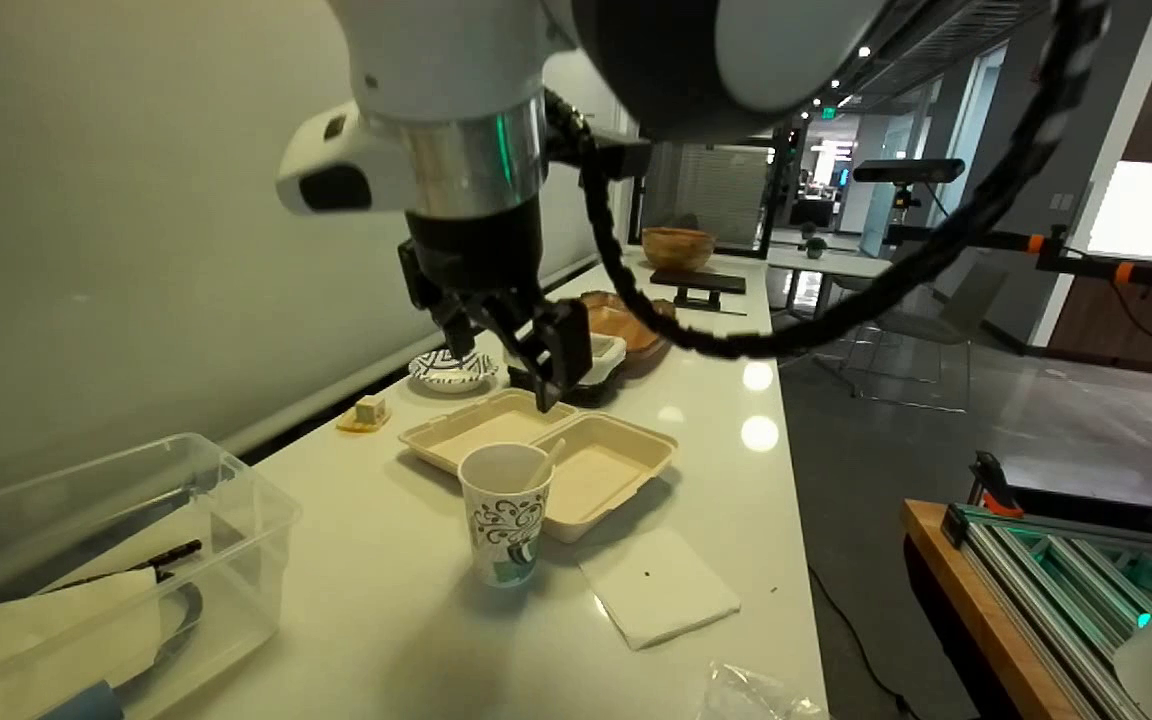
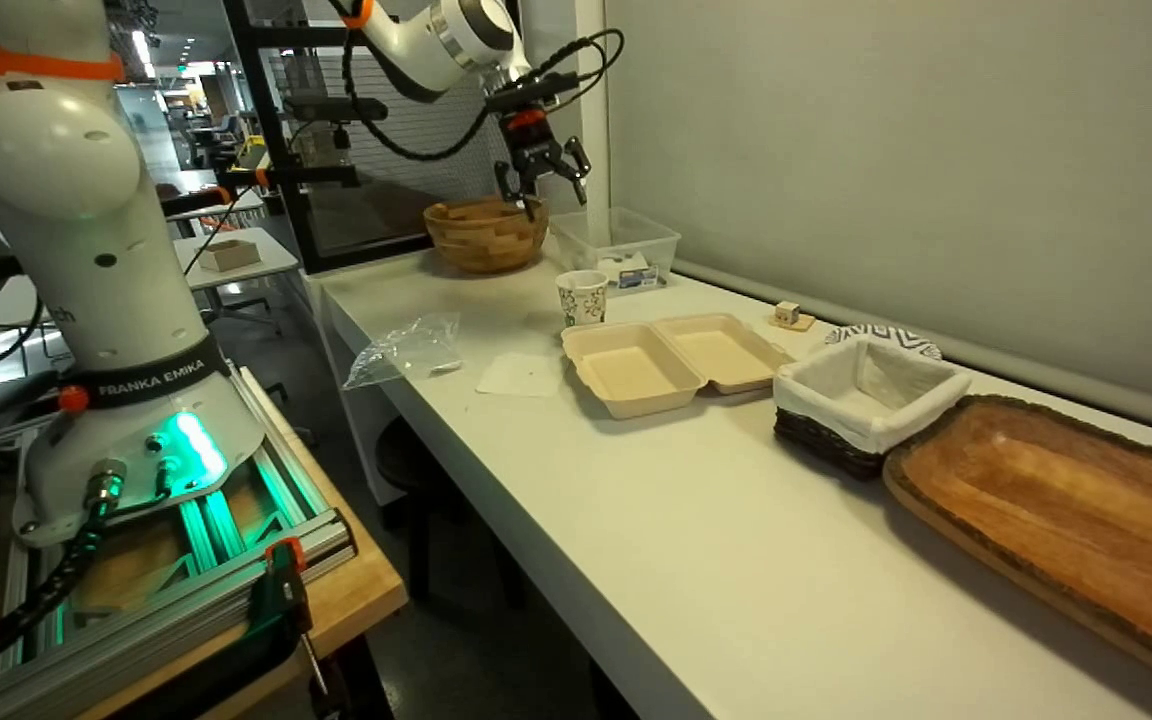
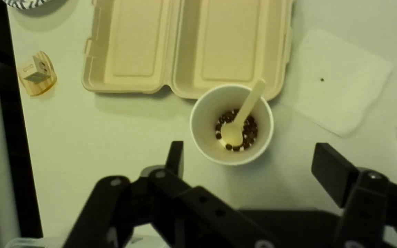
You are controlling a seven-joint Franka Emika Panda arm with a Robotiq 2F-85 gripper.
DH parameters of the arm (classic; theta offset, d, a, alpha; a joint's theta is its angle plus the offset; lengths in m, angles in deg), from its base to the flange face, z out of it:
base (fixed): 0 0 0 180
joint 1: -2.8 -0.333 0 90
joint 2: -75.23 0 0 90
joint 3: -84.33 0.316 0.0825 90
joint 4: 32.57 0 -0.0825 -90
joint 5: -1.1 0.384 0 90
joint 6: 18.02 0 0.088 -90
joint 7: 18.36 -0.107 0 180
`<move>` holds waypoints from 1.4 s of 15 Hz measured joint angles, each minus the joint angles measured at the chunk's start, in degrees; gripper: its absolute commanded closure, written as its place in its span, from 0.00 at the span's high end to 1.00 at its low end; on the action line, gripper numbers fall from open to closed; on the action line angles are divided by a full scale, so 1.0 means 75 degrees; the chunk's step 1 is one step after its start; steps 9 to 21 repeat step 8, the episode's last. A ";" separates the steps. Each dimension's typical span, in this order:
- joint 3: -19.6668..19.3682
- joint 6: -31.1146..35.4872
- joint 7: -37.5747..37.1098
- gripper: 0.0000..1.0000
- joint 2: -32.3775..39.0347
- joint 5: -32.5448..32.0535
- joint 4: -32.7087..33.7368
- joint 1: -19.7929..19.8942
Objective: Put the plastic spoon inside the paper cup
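Observation:
The white paper cup [image 1: 506, 525] with a dark swirl print stands upright on the white table, in both exterior views [image 2: 583, 300] and the wrist view [image 3: 203, 127]. The pale cream plastic spoon [image 3: 248, 105] is inside it, bowl down at the bottom. Its handle [image 1: 548, 462] leans on the rim and sticks out above it. Small dark round bits lie in the cup around the spoon's bowl. My gripper [image 3: 252, 165] is open and empty, high above the cup, apart from cup and spoon. It also shows in both exterior views [image 1: 503, 370] [image 2: 544, 190].
An open beige food tray [image 1: 596, 470] lies beside the cup. A white napkin [image 1: 661, 590] lies near it. A clear plastic bin [image 1: 266, 530] stands on the cup's other side. Clear wrap [image 2: 406, 350], a cloth-lined basket [image 2: 871, 395], wooden bowl [image 2: 486, 235] and wooden tray [image 2: 1066, 500] share the table.

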 measured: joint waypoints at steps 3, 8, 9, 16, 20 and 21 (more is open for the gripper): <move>-0.0091 -0.0180 0.0668 1.00 -0.0904 0.1747 -0.0101 0.0050; -0.0804 -0.0279 0.2014 1.00 -0.1821 0.3718 -0.0326 0.0291; -0.0804 -0.0279 0.2014 1.00 -0.1821 0.3718 -0.0326 0.0291; -0.0804 -0.0279 0.2014 1.00 -0.1821 0.3718 -0.0326 0.0291; -0.0804 -0.0279 0.2014 1.00 -0.1821 0.3718 -0.0326 0.0291; -0.0804 -0.0279 0.2014 1.00 -0.1821 0.3718 -0.0326 0.0291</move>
